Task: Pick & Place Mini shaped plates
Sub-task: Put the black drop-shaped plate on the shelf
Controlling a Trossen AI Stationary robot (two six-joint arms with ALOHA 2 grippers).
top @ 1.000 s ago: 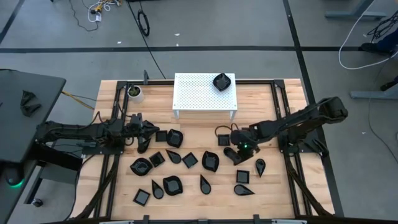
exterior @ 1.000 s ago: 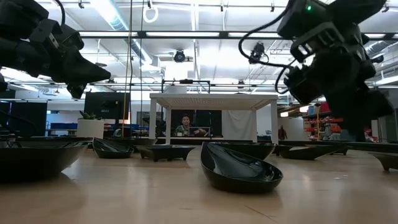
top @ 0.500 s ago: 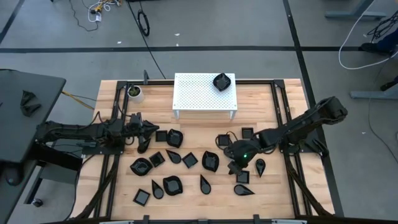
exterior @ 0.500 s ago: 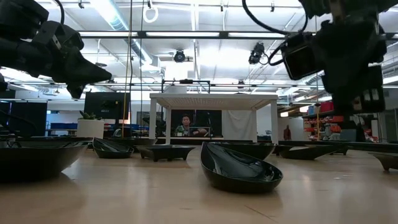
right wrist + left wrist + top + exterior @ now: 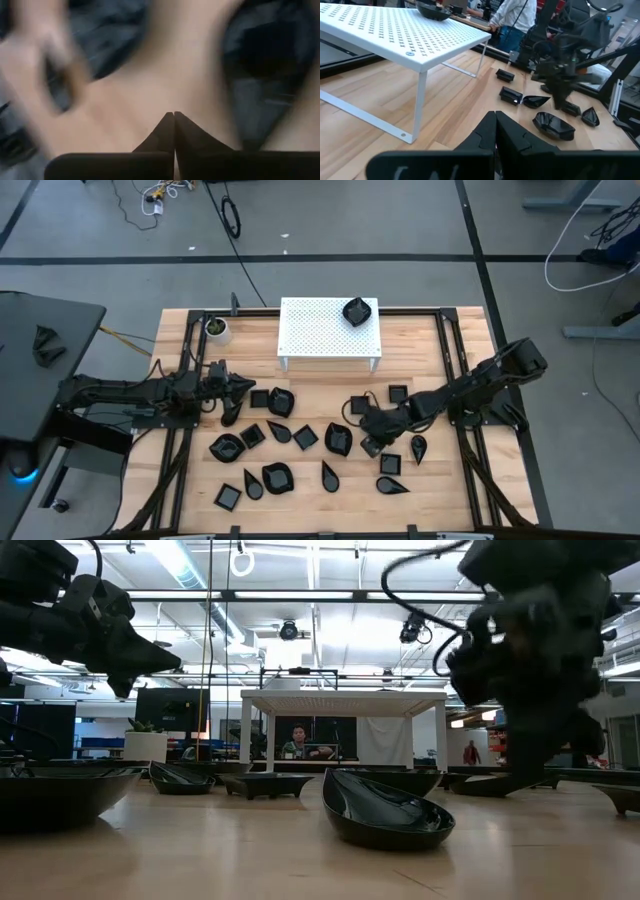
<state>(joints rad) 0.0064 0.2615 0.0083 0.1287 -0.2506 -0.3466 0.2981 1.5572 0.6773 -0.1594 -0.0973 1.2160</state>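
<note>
Several mini shaped plates, small glossy black dishes, lie scattered on the wooden table (image 5: 320,395), among them a rounded one (image 5: 339,439), a square one (image 5: 370,445) and a teardrop (image 5: 418,446). One more sits on the white perforated rack (image 5: 320,330) at its far right corner (image 5: 357,311). My right gripper (image 5: 366,423) is low over the table among the plates. Its fingers (image 5: 174,116) are shut with nothing between them, over bare wood between two dark plates (image 5: 265,65). My left gripper (image 5: 243,387) waits shut at the left, clear of the plates.
The white rack stands at the table's far middle. A small white cup (image 5: 216,328) with a plant sits at the far left. Black frame rails (image 5: 450,370) run along both sides. A person (image 5: 297,745) shows in the room beyond the rack.
My right gripper has shut from wide open, taking hold of nothing. It has swung a little toward the table's left, staying low among the plates. The left arm has kept still.
</note>
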